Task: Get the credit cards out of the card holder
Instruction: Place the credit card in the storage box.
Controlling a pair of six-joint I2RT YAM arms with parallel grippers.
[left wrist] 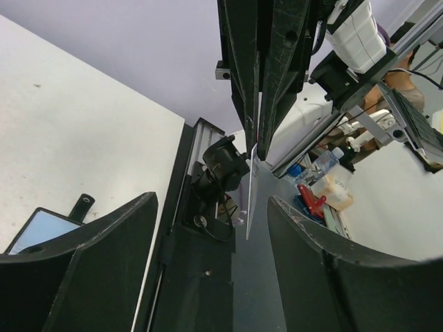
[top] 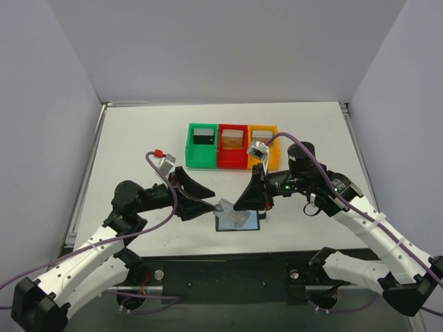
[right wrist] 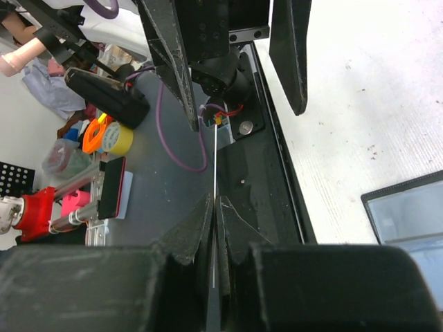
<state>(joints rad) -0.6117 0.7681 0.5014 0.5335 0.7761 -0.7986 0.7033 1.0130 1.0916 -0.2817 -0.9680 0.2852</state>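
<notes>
Right now the right gripper [top: 238,205] is clamped tight on a thin translucent card [left wrist: 248,204], held edge-on above the worktop [top: 138,145]. Facing it, the left gripper [left wrist: 211,207] stands wide apart, one finger on either side of the card's free edge, touching neither face. Just below them the card holder [top: 239,224] lies open and flat near the worktop's front edge, well apart from the green bin [top: 201,155], red bin [top: 232,158] and orange bin [top: 271,155] behind

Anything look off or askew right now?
Nothing stands out. The right gripper pinches a clear card above the open card holder, the left gripper open toward it; the three bins sit in a straight row.
</notes>
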